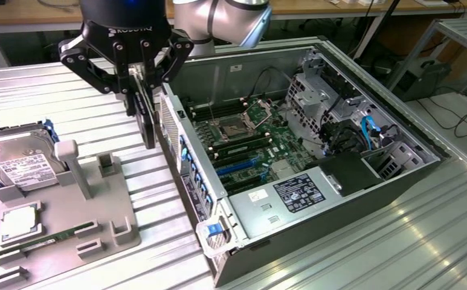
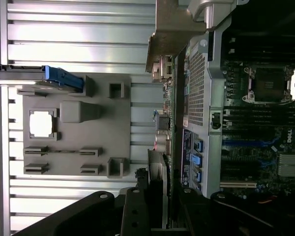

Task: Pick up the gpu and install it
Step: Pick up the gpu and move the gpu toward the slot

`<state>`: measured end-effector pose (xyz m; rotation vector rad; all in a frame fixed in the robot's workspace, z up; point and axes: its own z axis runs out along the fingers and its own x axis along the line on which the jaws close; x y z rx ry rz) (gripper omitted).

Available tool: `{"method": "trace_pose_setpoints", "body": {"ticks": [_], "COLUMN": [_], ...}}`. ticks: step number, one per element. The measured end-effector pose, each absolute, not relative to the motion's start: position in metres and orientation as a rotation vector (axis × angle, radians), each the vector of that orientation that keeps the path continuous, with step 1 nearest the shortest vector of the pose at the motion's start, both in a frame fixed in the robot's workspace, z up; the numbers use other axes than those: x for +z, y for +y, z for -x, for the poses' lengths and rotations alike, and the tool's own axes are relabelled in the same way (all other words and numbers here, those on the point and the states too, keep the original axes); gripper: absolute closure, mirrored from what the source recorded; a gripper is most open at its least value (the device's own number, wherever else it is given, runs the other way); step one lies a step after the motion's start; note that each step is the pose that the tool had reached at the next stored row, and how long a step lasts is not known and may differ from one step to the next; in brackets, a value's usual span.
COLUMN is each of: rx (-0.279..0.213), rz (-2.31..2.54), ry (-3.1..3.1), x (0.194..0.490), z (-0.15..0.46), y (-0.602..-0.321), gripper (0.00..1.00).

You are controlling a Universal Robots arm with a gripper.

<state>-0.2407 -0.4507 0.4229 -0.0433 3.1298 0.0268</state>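
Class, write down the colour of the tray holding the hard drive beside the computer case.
The tray is plain grey, best seen in the exterior view.

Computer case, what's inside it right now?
A motherboard with its CPU socket, blue cables, a metal drive cage and a labelled power supply. A black cover hides whatever sits beneath it. The gpu hangs outside, held by the gripper.
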Motion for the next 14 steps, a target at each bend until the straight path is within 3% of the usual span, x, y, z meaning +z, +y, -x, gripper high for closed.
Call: {"method": "trace_pose_setpoints", "body": {"ticks": [14], "rx": [0.027], "rz": [0.043], "ry": [3.13], "x": [0.423], "z": [0.221], "y": [-0.451], "gripper": [0.72]}}
